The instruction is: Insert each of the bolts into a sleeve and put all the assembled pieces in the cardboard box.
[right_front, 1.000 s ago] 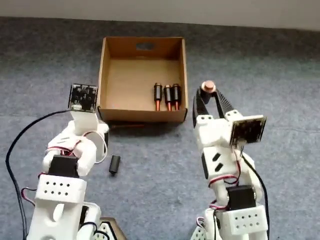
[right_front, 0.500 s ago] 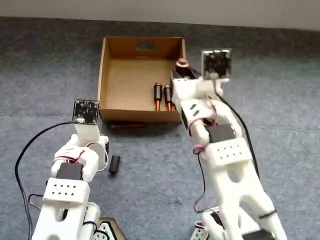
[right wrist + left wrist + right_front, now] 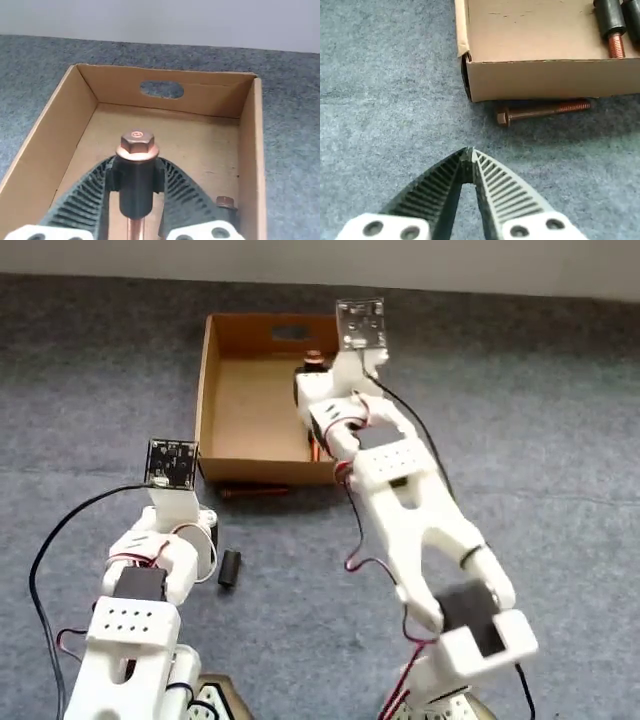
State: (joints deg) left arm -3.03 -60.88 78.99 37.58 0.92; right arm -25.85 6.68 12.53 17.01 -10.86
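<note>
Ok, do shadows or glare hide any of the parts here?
High view: even light, no glare; a soft shadow along the near wall of the box falls on the loose bolt, which is readable. Left wrist view: same shadow, bolt plain to see. Right wrist view: mild sheen on the sleeved bolt in the right gripper, nothing hidden.

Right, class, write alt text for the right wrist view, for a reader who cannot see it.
The right gripper is shut on an assembled piece, a copper bolt in a black sleeve, held over the open cardboard box. Another bolt head shows inside the box by a side wall, and the box sits on grey carpet.
</note>
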